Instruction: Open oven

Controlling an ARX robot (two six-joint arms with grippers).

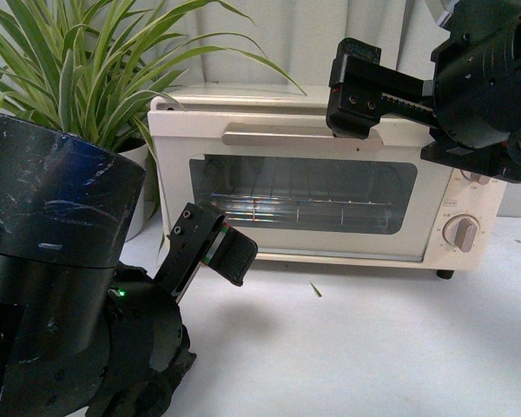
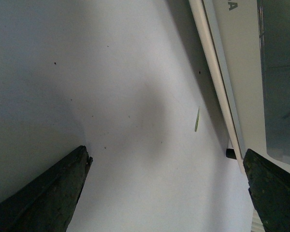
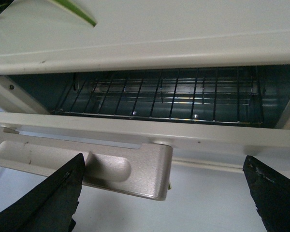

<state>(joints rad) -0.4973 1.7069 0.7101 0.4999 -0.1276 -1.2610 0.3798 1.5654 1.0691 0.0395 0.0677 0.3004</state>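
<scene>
The oven (image 1: 269, 122) is met just ahead of the right gripper (image 3: 163, 164), jaws spread, the bar handle (image 3: 87, 166) end seen between them, not clamped. The door is judged light, stiff, glass-fronted — best pulled by that handle. The left gripper (image 2: 166, 164) is held agape — empty.

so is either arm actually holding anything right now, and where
Nothing is gripped. The right gripper is open, its fingers spread either side of the end of the oven handle. The left gripper is open over the table.
</scene>
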